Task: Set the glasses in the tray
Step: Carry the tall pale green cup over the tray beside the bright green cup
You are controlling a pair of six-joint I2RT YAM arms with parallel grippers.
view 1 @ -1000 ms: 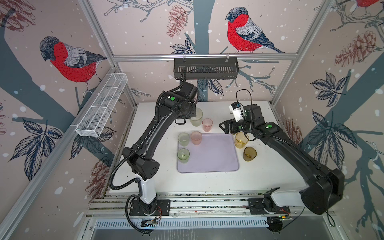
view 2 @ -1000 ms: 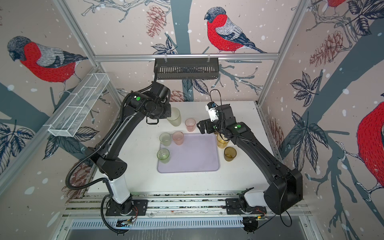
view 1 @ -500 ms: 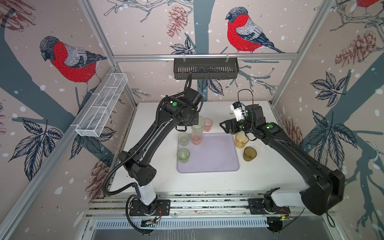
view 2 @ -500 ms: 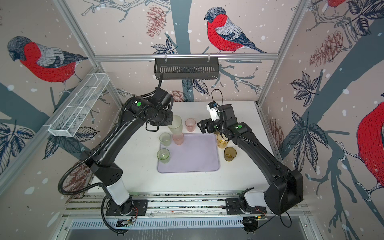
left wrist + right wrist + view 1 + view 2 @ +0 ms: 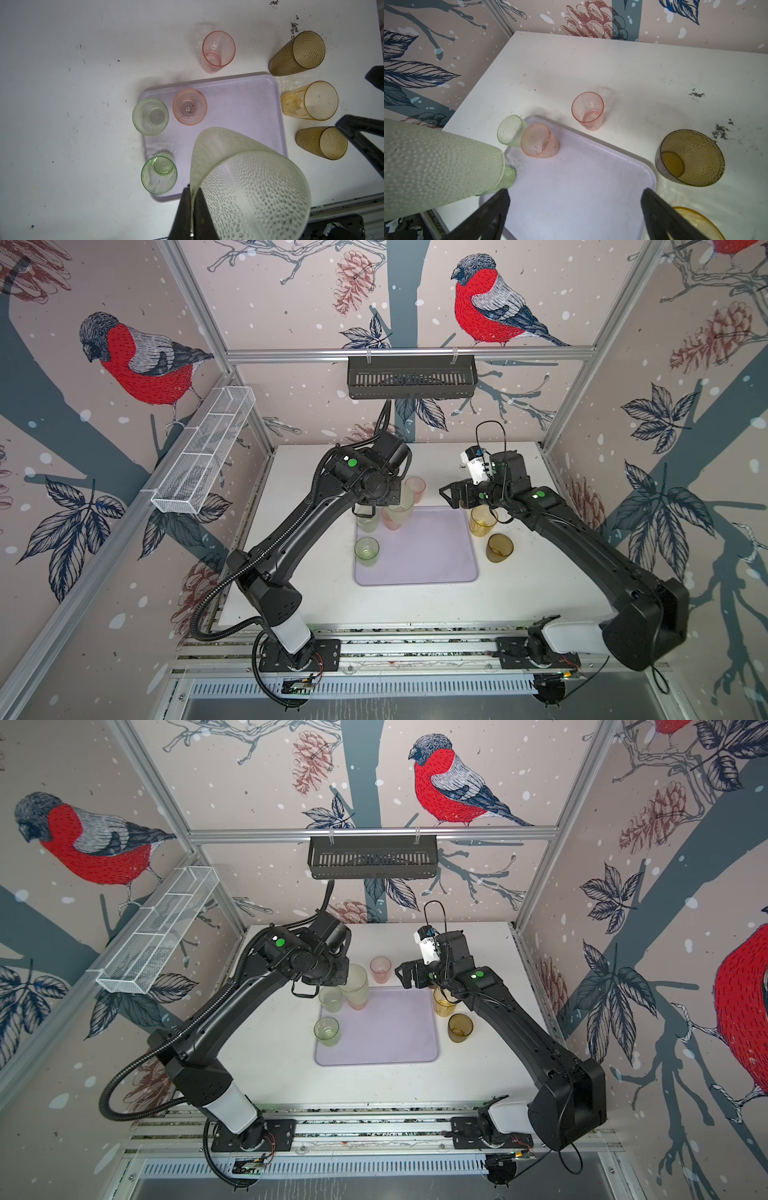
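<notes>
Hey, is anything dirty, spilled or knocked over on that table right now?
Nothing is spilled or knocked over. Dark grit lies on the table near a brown glass, and the pink glass in the tray has dark specks inside.

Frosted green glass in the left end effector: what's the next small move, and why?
Probably lower it onto bare floor of the tray beside the pink glass: the left end effector grips the rim of the frosted glass over free tray space.
</notes>
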